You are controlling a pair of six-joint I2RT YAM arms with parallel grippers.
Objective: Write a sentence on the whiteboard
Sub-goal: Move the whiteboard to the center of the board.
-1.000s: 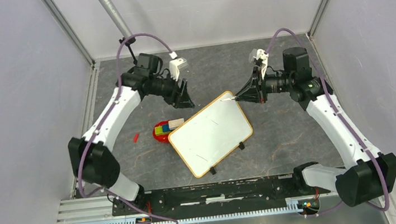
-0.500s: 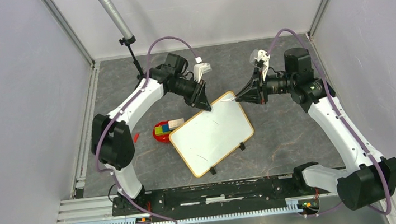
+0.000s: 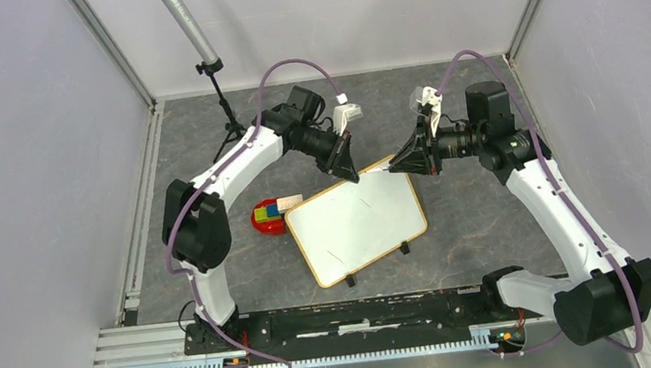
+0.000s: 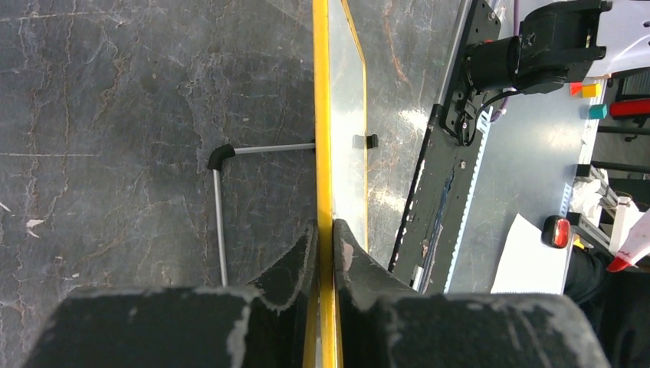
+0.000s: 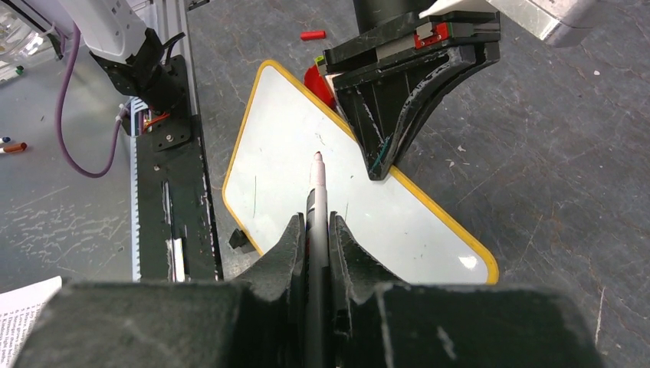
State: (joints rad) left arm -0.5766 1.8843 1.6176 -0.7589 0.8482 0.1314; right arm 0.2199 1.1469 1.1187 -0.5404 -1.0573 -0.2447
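Top: whiteboard (image 3: 359, 226) sits mid-table. Left gripper (image 3: 353, 177) is at its far edge, and right gripper (image 3: 394, 166) is beside it with a marker (image 3: 376, 170). Step looks like bracing the board, sentence not started.
Left wrist: fingers clamped on the yellow frame.
Right wrist: fingers clamped on the marker, tip over the board; can't tell if it touches. Next move needs the tip lowered with the board pinned. 1 small red piece (image 5: 312, 34) can't be identified.

This is a robotics lab test cell: plain grey panels (image 3: 25, 181) close the dark table (image 3: 473, 213) at 9, 12 and 3 o'clock, an aluminium rail (image 3: 323, 356) with the two arm bases (image 3: 519, 287) runs at 6 o'clock, and a pole on a tripod (image 3: 190, 31) stands at 11 o'clock
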